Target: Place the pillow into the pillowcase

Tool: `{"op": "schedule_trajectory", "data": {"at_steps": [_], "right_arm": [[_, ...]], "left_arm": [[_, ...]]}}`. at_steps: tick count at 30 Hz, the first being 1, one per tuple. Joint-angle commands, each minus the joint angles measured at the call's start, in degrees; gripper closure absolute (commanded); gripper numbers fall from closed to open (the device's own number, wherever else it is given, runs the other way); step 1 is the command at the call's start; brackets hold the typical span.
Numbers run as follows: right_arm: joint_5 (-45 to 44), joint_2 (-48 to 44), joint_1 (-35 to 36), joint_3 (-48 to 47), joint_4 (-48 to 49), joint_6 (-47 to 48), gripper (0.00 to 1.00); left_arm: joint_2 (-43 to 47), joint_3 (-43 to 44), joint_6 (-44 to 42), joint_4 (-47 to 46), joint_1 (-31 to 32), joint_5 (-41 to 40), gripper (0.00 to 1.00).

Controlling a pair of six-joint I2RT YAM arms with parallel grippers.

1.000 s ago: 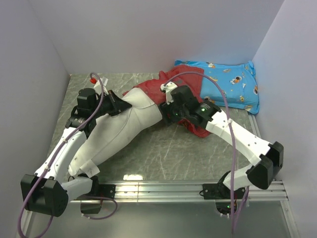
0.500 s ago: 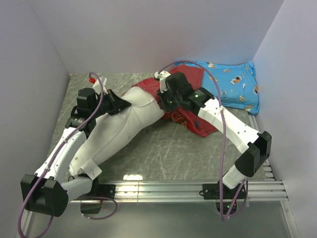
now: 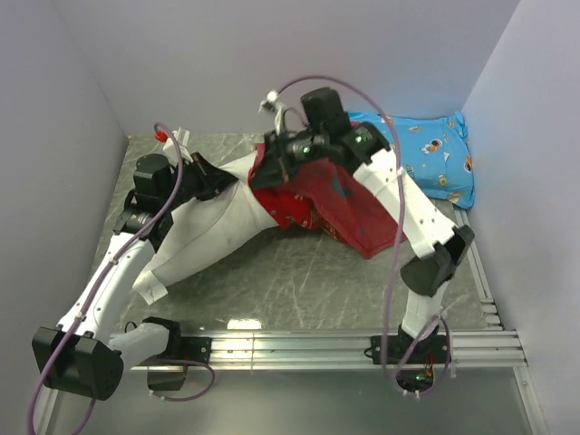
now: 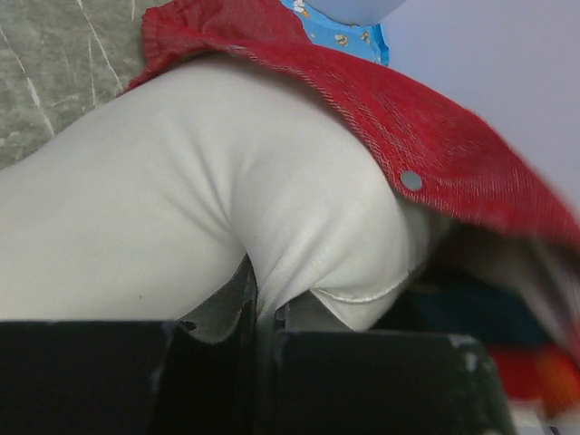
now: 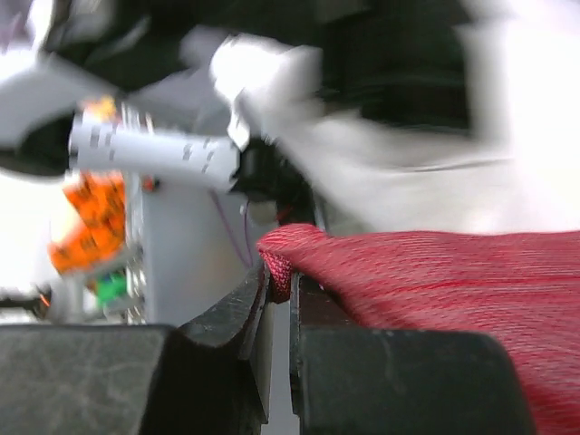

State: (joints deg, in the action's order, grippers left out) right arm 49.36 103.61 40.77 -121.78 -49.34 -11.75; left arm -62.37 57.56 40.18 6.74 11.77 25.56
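Inside right end effector (image 5: 281,283): pillowcase (image 5: 426,272), clamped | left end effector (image 4: 265,310): pillow (image 4: 181,208), clamped

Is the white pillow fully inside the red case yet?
No, the overhead view shows most of the white pillow lying bare, only its far end under the red pillowcase.

Centre blocked: pillow (image 3: 217,227), pillowcase (image 3: 335,204); near-side table (image 3: 308,281) free.

Diffuse, even light from above. Soft, faint shadows fall on the table (image 3: 308,272), with a small glare patch at its near edge. Overhead view sharp except for the moving right arm. Right wrist view: background heavily smeared, only the pillowcase (image 5: 408,272) hem crisp. Left wrist view: pillow (image 4: 181,227) sharp, right side blurred.
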Motion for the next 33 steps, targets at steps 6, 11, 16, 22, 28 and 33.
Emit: {"op": "schedule_trajectory", "data": {"at_steps": [6, 11, 16, 22, 28, 33], "right_arm": [[5.47, 7.83, -4.22, -10.59, 8.72, -7.85, 1.00], [7.85, 3.81, 3.16, -12.45, 11.89, -6.97, 1.00], [12.77, -10.86, 6.77, 10.38, 30.34, -20.94, 1.00], [12.25, -9.31, 2.64, 4.27, 21.00, -19.39, 1.00], [8.22, -8.88, 3.44, 19.28, 13.00, -3.05, 1.00], [8.37, -13.51, 5.72, 33.57, 11.27, 1.83, 0.79]], "left_arm": [[5.06, 4.40, 0.87, -9.29, 0.62, -3.41, 1.00], [5.50, 8.61, -5.37, -8.42, 0.80, -4.55, 1.00], [5.94, 6.43, -7.13, -9.11, 0.89, -8.32, 1.00], [6.65, 7.39, -8.64, -11.57, 0.80, -11.94, 1.00], [6.82, 3.27, -14.31, -12.37, 2.38, -6.15, 1.00], [10.33, -8.06, -28.47, -3.87, 3.79, 10.36, 1.00]]}}
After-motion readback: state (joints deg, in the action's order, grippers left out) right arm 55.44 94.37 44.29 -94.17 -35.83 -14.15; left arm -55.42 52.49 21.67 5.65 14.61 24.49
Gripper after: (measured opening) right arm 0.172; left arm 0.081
